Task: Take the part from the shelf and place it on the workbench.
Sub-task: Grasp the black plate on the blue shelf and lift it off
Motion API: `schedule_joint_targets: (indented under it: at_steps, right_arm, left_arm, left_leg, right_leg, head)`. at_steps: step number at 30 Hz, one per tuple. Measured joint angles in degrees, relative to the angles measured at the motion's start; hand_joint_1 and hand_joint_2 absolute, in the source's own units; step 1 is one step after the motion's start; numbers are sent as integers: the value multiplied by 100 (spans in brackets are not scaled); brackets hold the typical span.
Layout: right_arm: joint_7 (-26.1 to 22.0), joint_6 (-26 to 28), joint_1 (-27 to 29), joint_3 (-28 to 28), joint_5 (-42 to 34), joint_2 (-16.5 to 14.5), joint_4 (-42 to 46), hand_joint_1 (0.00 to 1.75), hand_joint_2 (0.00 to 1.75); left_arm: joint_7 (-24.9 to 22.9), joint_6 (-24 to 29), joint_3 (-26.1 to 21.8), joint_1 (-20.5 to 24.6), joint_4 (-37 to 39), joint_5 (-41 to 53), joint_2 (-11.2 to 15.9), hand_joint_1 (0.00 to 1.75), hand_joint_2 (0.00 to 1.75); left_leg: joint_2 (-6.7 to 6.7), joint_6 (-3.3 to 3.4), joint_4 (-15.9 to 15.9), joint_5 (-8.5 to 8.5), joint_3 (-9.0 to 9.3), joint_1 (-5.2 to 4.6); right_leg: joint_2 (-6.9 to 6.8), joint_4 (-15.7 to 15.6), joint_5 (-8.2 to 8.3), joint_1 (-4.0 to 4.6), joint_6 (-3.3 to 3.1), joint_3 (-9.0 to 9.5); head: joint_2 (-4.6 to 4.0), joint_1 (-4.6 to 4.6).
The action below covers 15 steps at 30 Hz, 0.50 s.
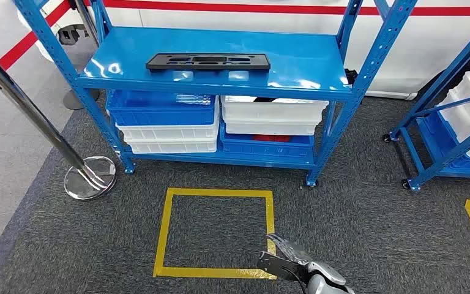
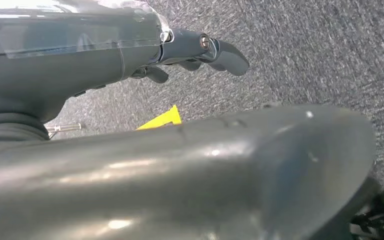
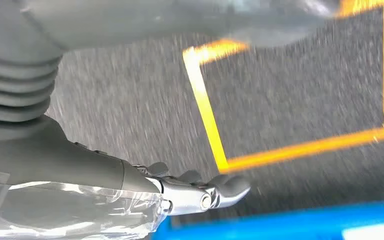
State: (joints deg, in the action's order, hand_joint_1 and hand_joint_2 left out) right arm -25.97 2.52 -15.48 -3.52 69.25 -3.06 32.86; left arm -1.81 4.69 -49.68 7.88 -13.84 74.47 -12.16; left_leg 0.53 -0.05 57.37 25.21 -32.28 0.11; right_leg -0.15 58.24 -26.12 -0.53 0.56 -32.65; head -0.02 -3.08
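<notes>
The right hand (image 1: 294,260) was dark grey with a silver-grey wrist, and clear, crinkled plastic film was wrapped over its back near the yellow tape square (image 1: 215,231). The right wrist view showed a light grey ribbed cover, a silver knuckle with a round screw, and dark fingers (image 3: 230,184). The left hand (image 2: 200,50) had a smooth, glossy dark grey shell, a clear plastic panel and a small screw.

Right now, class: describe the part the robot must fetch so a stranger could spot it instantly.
Find the blue shelf behind the yellow floor square. On its top board lies the part, a long flat black panel with cut-outs. Everything else stored there is a blue or white bin below.
</notes>
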Motion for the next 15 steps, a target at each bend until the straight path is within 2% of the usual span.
schedule_joint_targets:
  at_steps: [1,2,3,5,7,8,9,10,12,13,14,15]
  right_arm:
    - [3,9,-2,65,-8,5,85,0,58]
    - [4,19,-4,129,-13,18,169,0,44]
    - [9,43,-13,268,-22,45,348,0,0]
    - [24,98,-31,544,-24,131,701,0,0]
    - [55,154,-42,804,-16,229,1017,0,0]
    - [73,177,-44,918,-9,276,1150,0,0]
    - [92,200,-46,1023,2,320,1277,0,0]
    - [107,225,-52,1138,21,368,1424,0,0]
    - [143,306,-99,1430,79,483,1802,0,0]
    - [163,354,-141,1584,113,546,1986,0,0]
    - [186,407,-184,1747,150,612,2170,0,0]
    - [211,453,-219,1889,187,665,2323,0,0]
  left_arm:
    - [0,-1,-12,4,3,6,0,0,0]
    - [-1,-2,-20,6,5,14,-1,0,0]
    - [-1,-5,-39,12,11,29,-2,0,0]
    - [-2,-17,-75,26,25,54,-4,0,0]
    - [-2,-36,-128,33,41,69,-5,0,0]
    - [-2,-45,-153,31,49,80,-5,0,0]
    - [-2,-52,-172,31,57,92,-5,0,0]
    - [-2,-59,-192,34,64,104,-5,0,0]
    - [0,-74,-233,51,74,127,-5,0,0]
    - [3,-81,-264,64,78,139,-7,0,0]
    - [7,-88,-293,76,83,151,-12,0,0]
    - [10,-92,-320,83,87,161,-17,0,0]
  left_leg:
    - [-1,-17,1,2,3,-4]
    - [-2,-32,24,24,-5,1]
    - [-7,-61,123,98,-45,6]
    - [-13,-105,678,419,-294,21]
    - [-15,-134,1481,763,-671,29]
    - [-15,-143,1716,809,-790,32]
    - [-16,-144,1732,736,-807,34]
    - [-16,-137,1514,559,-713,36]
    - [-17,-93,707,133,-345,32]
    - [-17,-64,363,22,-190,24]
    - [-15,-37,157,-22,-103,16]
    - [-11,-9,84,0,-78,5]
  right_leg:
    - [2,-14,10,-12,-22,2]
    - [-1,-26,19,-21,-40,7]
    - [-4,-42,31,-31,-79,11]
    - [-19,-62,41,-41,-138,20]
    - [-31,-60,34,-27,-166,20]
    - [-36,-58,30,-21,-171,23]
    - [-37,-56,25,-17,-171,29]
    - [-37,-52,19,-15,-168,39]
    - [-30,-38,-2,-8,-142,57]
    - [-24,-25,-12,3,-121,53]
    - [-20,-17,-17,12,-94,43]
    - [-21,-17,-19,20,-63,33]
  head:
    - [0,0]
    - [0,0]
    - [0,-1]
    - [0,-2]
    - [0,-2]
    - [0,-2]
    - [0,-2]
    - [0,-2]
    - [0,-2]
    - [0,-2]
    - [0,-2]
    - [0,-2]
